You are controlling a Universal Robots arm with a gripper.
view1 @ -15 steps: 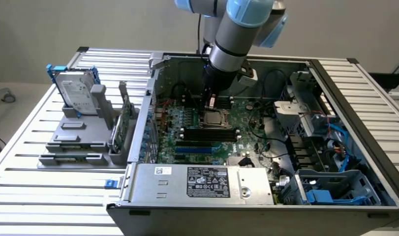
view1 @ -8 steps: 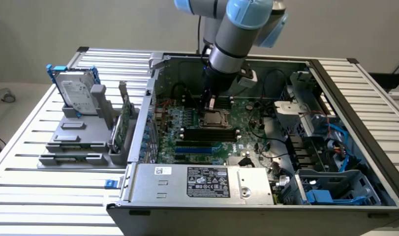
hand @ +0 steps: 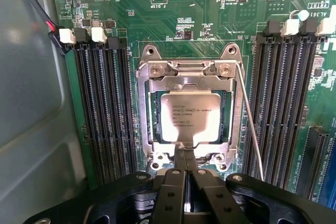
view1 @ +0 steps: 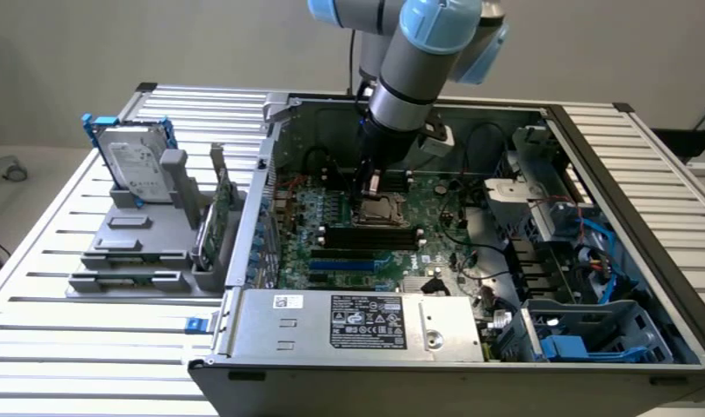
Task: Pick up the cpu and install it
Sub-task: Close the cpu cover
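The cpu (hand: 190,116), a small square chip with a pale silvery top and printed text, lies flat inside the metal socket frame (hand: 149,108) on the green motherboard (hand: 210,19). My gripper (hand: 185,150) is shut, its two thin fingers pressed together with nothing between them, and the tips are at the chip's near edge. In the exterior view the gripper (view1: 373,184) hangs straight down into the open computer case, just over the socket (view1: 383,209). A thin wire lever (hand: 251,124) runs along one side of the socket.
Black memory slots (hand: 102,108) flank the socket on both sides. The case wall (view1: 257,217), the power supply (view1: 352,321) and the drive cage (view1: 584,334) hem in the board. On the exterior view's left a grey fixture (view1: 132,252) holds a hard drive (view1: 137,161).
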